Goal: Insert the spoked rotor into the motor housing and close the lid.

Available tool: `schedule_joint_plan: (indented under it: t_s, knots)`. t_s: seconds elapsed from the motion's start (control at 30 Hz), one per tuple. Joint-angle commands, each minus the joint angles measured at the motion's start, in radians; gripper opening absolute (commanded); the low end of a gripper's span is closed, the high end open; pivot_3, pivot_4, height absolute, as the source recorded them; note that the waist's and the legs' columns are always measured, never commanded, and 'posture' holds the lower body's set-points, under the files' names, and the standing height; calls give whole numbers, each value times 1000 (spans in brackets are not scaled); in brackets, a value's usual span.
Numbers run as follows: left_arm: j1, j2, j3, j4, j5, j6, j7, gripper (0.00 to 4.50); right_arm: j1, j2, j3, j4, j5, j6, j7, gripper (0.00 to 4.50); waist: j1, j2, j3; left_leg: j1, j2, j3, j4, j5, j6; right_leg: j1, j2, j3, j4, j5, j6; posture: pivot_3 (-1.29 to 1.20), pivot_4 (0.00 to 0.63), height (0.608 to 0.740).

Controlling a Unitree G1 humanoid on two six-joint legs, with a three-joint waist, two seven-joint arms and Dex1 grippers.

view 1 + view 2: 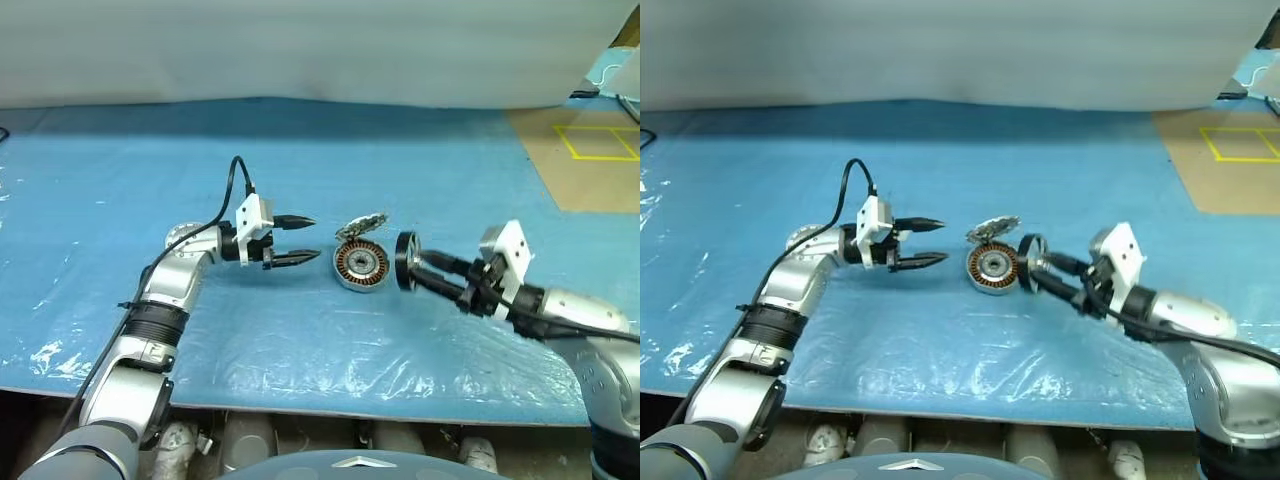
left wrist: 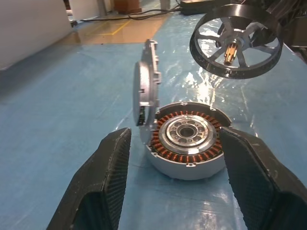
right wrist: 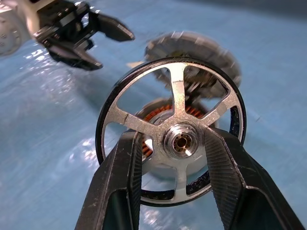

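Blue plastic sheeting (image 1: 330,350), wrinkled and glossy, covers the bench from its near edge back to a pale wall.

Right gripper (image 1: 425,272): jaws closed on the spoked rotor (image 1: 406,261), one finger (image 3: 122,187) on either side of the hub, passing between the spokes. The rotor is held clear of the sheeting, tilted on edge, with its open face turned toward the housing. The left wrist view shows a small brass-coloured shaft end at the rotor's centre. The rotor sits just beside the housing on the robot's right; whether the two rims touch cannot be told from the head views, though the left wrist view shows a gap between them.

Motor housing (image 1: 361,265): resting on the sheeting between the two grippers, roughly midway across the bench. Grey outer wall, ring of copper-coloured windings around a bright central hub, cavity unoccupied.

Lid (image 2: 145,91): a round silver plate, standing raised at the housing's far edge, tilted open and apparently attached at that edge.

Left gripper (image 1: 292,240): jaws open and gripping nothing, pointing level toward the housing from the robot's left, with a clear gap of sheeting between fingertips and housing. A black cable loops up from its wrist.

Beyond the blue sheeting, at the far right, lies a tan floor area (image 1: 590,175) marked with a yellow taped square (image 1: 598,142).
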Motion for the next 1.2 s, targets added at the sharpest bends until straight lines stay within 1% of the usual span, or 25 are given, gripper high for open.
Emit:
schedule_joint_plan:
  t_s: [0.03, 0.13, 0.2, 0.27, 0.37, 0.47, 0.63, 0.9, 1.1, 1.2]
  knots:
    - [-10, 7, -12, 11, 18, -58, -24, 3031, -11, -7, 5, -63, 39, -4, -42, 1579, 1, 0, 0, 0, -1, 0, 0, 0, 0, 0, 0, 0, 0, 0, 0, 0, 150, 740]
    - [-12, -2, -15, 21, 24, -76, -19, 3031, -36, -1, 45, -47, 32, -17, -74, 1579, 2, 0, 0, -1, -1, 0, 0, 0, 0, 0, -1, 0, -1, 0, 1, 0, 150, 740]
    - [-3, -12, -18, 6, 22, -71, -10, 3031, -77, 19, 93, -1, 9, -34, -105, 1579, 0, 0, 0, -1, -1, 0, 0, 0, -1, 0, -1, -1, -1, 2, 4, 0, 150, 740]
    - [7, -15, -23, -2, 27, -75, -4, 3031, -92, 29, 135, 53, -17, -54, -119, 1579, 1, 0, 0, -1, -2, 0, 0, 0, -1, 0, -1, -1, -1, 3, 4, 0, 150, 740]
    - [21, -17, -25, -3, 40, -88, 13, 3031, -96, 31, 201, 118, -64, -104, -121, 1579, 2, 0, 0, -1, -2, 0, -1, 0, -1, 0, -1, -1, -1, 3, 5, 0, 150, 740]
    - [39, -15, -26, -27, 37, -80, 23, 3031, -134, 42, 234, 146, -67, -122, -127, 1579, -1, 0, 0, -1, -2, -1, -1, 0, -1, 0, -1, -1, -1, 3, 5, 0, 150, 740]
    - [68, -12, -31, -60, 40, -73, 37, 3031, -201, 41, 319, 220, -127, -170, -123, 1579, -2, 0, 0, 1, -2, -1, 1, 0, -2, 2, -1, 0, 1, 3, 5, 0, 150, 740]
    - [74, -14, -30, -66, 42, -70, 58, 3031, -273, 24, 302, 199, -71, -142, -80, 1579, -1, 0, 0, 2, -2, -1, 3, 0, -1, 4, -1, 0, 1, 3, 5, 0, 150, 740]
    - [74, -20, -33, -65, 42, -73, 67, 3031, -305, 11, 305, 227, -78, -147, -78, 1579, 1, 0, 0, 2, -2, -1, 3, 0, -1, 4, -1, -1, 1, 3, 5, 0, 150, 740]
    - [72, -24, -35, -63, 42, -75, 70, 3031, -316, 22, 322, 266, -98, -158, -86, 1579, 1, 0, 0, 2, -2, -1, 3, 0, -1, 4, -1, -1, 2, 3, 5, 0, 150, 740]
